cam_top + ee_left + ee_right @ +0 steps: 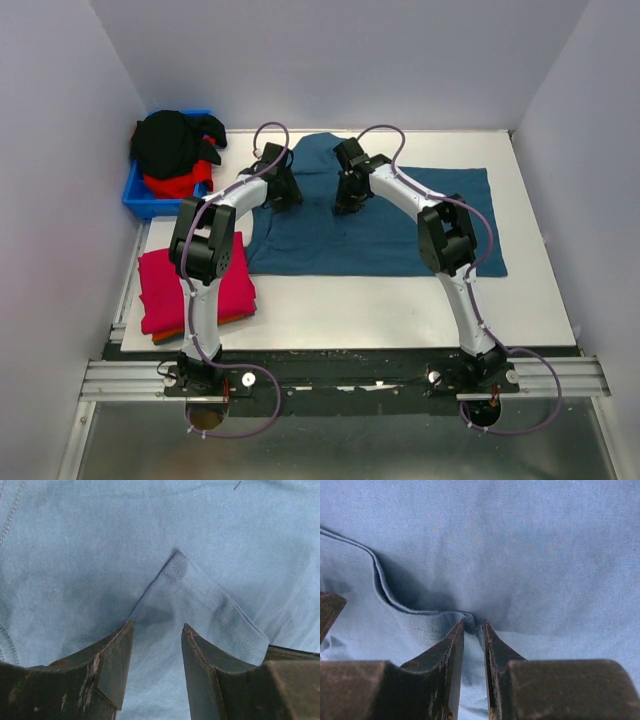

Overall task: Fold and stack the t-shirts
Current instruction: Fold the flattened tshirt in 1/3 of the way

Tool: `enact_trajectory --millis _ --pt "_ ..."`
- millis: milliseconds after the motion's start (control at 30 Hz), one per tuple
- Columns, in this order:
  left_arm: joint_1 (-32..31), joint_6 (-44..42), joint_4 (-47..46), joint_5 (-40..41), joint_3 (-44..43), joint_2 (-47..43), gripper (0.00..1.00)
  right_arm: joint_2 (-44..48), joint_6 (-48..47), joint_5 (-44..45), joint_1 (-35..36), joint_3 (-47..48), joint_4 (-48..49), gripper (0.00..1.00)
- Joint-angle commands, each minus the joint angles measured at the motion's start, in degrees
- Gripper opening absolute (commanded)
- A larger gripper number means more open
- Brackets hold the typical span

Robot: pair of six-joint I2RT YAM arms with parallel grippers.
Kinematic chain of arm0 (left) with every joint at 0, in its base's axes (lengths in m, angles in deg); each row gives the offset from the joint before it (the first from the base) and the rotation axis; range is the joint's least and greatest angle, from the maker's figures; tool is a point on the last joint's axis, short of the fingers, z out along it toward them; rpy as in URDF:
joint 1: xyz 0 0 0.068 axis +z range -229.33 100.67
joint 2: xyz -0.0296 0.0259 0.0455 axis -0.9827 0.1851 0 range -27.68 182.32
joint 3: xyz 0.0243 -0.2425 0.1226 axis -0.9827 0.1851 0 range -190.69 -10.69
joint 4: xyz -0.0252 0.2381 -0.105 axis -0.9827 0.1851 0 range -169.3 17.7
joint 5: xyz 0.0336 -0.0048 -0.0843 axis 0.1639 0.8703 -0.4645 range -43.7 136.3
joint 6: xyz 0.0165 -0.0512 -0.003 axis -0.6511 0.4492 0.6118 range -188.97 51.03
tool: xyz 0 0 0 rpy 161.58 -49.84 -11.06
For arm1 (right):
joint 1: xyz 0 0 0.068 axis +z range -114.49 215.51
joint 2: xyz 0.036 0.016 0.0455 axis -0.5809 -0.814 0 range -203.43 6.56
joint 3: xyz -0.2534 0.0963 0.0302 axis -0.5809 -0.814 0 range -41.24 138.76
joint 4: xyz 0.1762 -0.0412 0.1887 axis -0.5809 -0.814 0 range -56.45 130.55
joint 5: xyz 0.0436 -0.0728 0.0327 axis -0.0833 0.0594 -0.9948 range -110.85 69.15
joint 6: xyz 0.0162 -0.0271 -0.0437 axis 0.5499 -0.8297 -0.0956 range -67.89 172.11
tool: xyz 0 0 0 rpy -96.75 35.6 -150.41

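From above, the teal-blue t-shirt (400, 235) is lying spread across the far half of the desk (400, 315), and I am bending both arms in over its left part. My left pincer (283, 192) and my right pincer (350, 197) are pointing down onto the cloth, near each other. At the desk's left edge a folded crimson-pink t-shirt (195, 280) is resting on an orange t-shirt (215, 322), of which only a thin strip is showing. In the far left corner a blue bin (138, 203) is holding a black t-shirt (168, 140) heaped on a red t-shirt (175, 185).

Through my left wrist camera, my left pincer (156, 630) is standing with its jaws apart, gripping nothing. The teal-blue t-shirt (90, 550) is filling the view beneath it, and a stitched hem flap is running from between my fingers (112, 670) toward the right.

Through my right wrist camera, my right pincer (472, 626) is standing narrow, its tips slightly apart around a small ridge of the teal-blue t-shirt (535, 545) where a curved hemmed edge is ending. The cloth is puckering toward the tips.
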Motion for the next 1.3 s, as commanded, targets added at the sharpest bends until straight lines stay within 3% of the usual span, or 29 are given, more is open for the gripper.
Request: enact_trajectory --millis 0,267,433,600,1267 --pt "0.55 -1.51 3.06 0.88 -2.17 1.75 0.56 -2.6 0.91 2.69 0.9 3.87 -4.98 0.3" --pt "1.26 -1.69 2.89 0.8 -1.46 1.13 0.56 -3.66 1.09 1.99 1.34 5.81 -6.39 0.18" --pt "1.26 -1.69 2.62 0.62 -1.2 1.4 0.56 -2.25 1.35 2.95 1.25 3.36 -4.99 0.01" --pt "1.26 -1.69 2.45 0.88 -1.29 2.01 0.57 -0.23 1.18 7.25 1.16 1.25 -4.46 0.01" --pt "1.26 -2.22 3.94 2.99 -2.69 3.68 0.56 6.28 1.62 10.16 -1.12 -5.18 0.3 0.01"
